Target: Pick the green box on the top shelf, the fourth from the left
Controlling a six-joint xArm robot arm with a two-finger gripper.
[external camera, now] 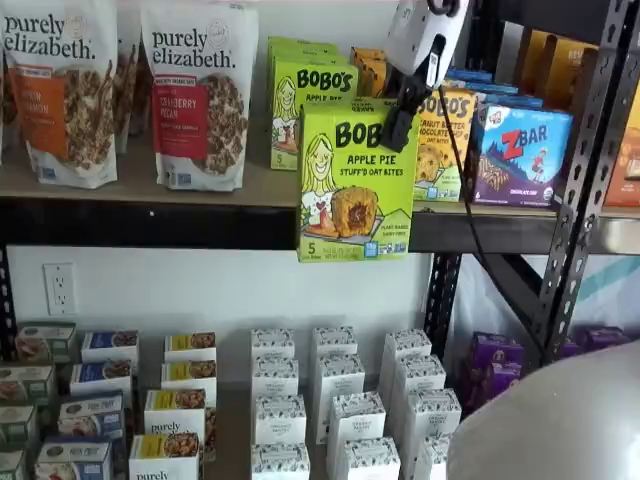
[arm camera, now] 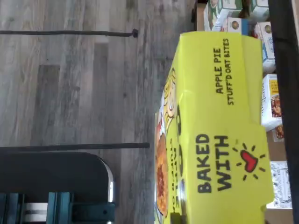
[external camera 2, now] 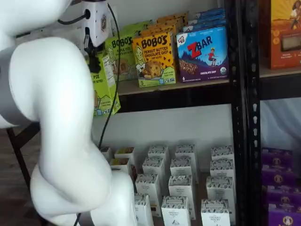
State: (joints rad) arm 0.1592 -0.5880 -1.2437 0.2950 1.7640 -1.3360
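Right below your pincer (external camera: pixel 400 118) hangs the green box (external camera: pixel 355 182), gripped at its top edge, standing upright, out in front of the top shelf (external camera: pixel 150 222), nearer you than its row.

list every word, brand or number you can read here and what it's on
"BOBO'S", "APPLE PIE STUFF'D OAT BITES", "5": green box in the claw
"BAKED WITH": its top flap
"purely elizabeth.": two granola bags
"BOBO'S", "PEANUT BUTTER CHOCOLATE CHIP": orange box
"ZBAR", "CHOCOLATE CHIP": blue box
"purely": small carton on the lower level
White cartons, purple boxes: too small to read.
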